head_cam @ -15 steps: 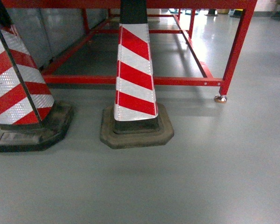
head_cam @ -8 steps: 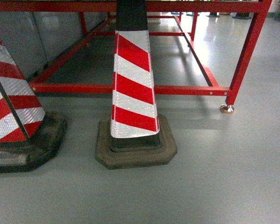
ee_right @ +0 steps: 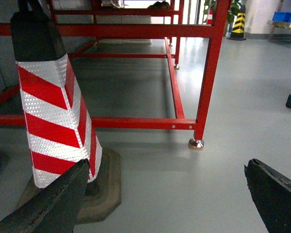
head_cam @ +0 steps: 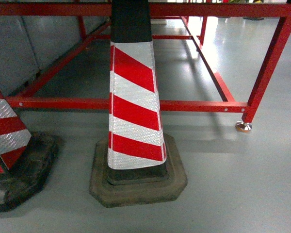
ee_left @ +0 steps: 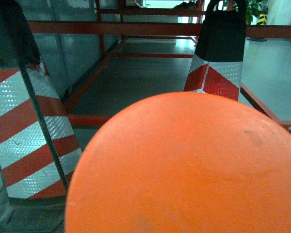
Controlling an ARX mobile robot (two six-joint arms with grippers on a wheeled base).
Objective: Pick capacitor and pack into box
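Note:
A bright orange rounded surface, the capacitor [ee_left: 184, 165], fills the lower half of the left wrist view, right in front of the camera and above the floor. It hides the left gripper's fingers and appears held between them. In the right wrist view my right gripper [ee_right: 167, 194] is open, its two dark fingertips [ee_right: 53, 204] wide apart over bare grey floor with nothing between them. The box is out of view. Neither gripper shows in the head view.
A red-and-white striped traffic cone [head_cam: 134, 111] on a rubber base stands on the floor straight ahead, a second cone [head_cam: 9, 145] at the left edge. Behind them runs a red steel frame [head_cam: 203, 105] with a metal foot [head_cam: 243, 127]. Grey floor stretches to the right.
In the head view the cones and red frame have grown larger and slid down; the left cone has moved further out of frame. The robot has come closer to them.

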